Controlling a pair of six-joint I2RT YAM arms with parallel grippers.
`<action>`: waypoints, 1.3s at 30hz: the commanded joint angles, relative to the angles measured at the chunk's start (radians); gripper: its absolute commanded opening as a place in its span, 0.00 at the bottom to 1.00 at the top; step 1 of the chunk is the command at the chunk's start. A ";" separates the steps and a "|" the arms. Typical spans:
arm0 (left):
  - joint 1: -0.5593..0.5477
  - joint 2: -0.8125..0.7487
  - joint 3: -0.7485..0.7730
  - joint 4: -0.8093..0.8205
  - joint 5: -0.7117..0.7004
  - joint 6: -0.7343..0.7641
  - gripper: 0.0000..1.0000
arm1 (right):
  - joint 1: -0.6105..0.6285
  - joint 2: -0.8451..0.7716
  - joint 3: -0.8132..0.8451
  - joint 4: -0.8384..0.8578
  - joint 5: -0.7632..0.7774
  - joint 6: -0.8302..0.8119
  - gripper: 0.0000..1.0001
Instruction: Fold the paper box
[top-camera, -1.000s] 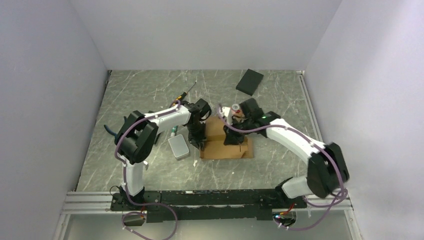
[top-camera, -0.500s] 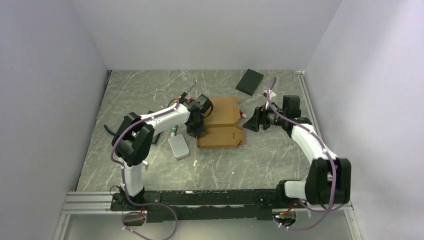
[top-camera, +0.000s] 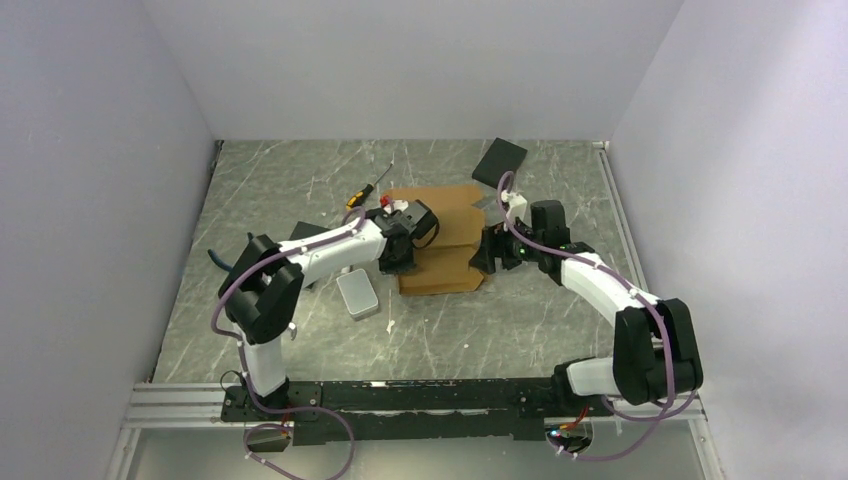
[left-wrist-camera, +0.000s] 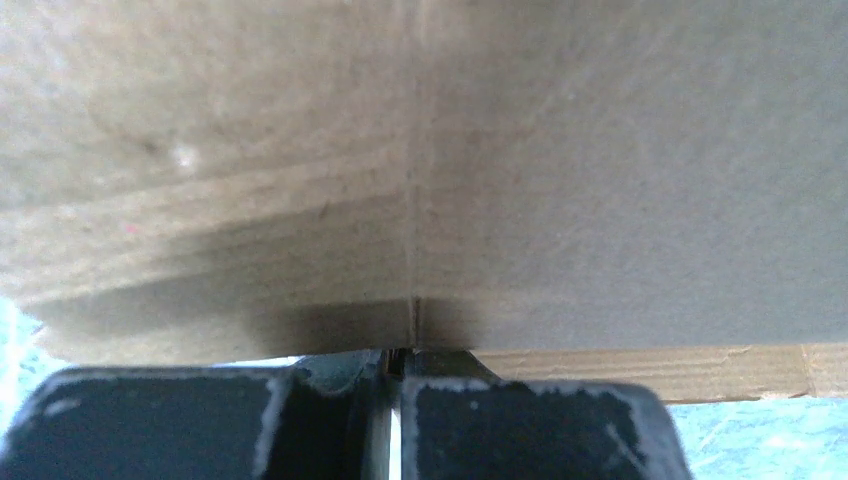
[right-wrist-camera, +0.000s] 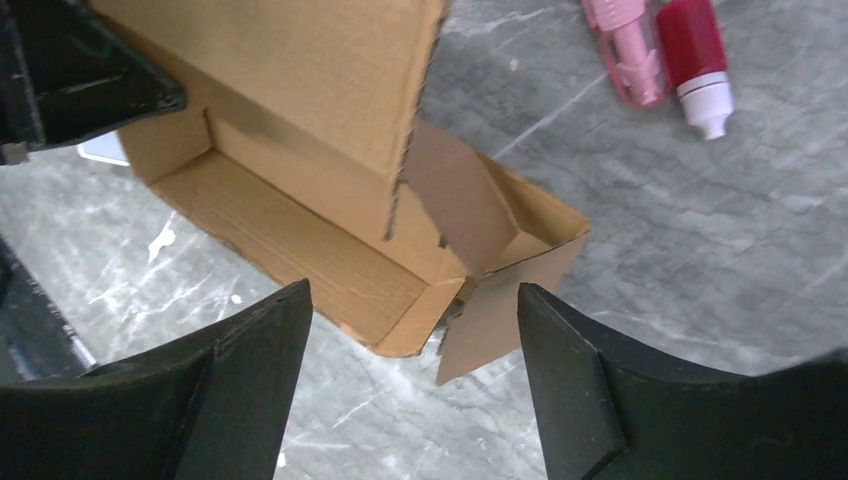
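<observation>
Mid-fold, the paper box (top-camera: 440, 245) sits half-formed between our left gripper (left-wrist-camera: 395, 375), pinched on its wall, and our right gripper (right-wrist-camera: 410, 300), jaws apart above the loose end flap (right-wrist-camera: 490, 335); we judge tucking that comes next.

The grey marbled tabletop (top-camera: 300, 180) carries a tan box (top-camera: 440, 265) at centre, its tray resting flat and one panel raised. A grey tin (top-camera: 357, 294) lies just left of the box, a screwdriver (top-camera: 368, 188) beyond it to the far left, and a black slab (top-camera: 499, 161) near the far edge. A pink pen (right-wrist-camera: 627, 50) and a red bottle (right-wrist-camera: 695, 55) with a white tip lie side by side near the box's right end.
</observation>
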 joint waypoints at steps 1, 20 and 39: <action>-0.006 -0.072 -0.057 0.041 -0.032 -0.085 0.00 | -0.003 -0.024 0.071 0.007 0.065 -0.147 0.75; -0.062 -0.165 -0.171 0.136 -0.047 -0.202 0.00 | 0.080 -0.084 -0.041 0.089 -0.156 -0.387 0.00; -0.093 -0.238 -0.251 0.192 -0.039 -0.241 0.00 | 0.025 -0.077 0.014 0.038 0.201 -0.308 0.00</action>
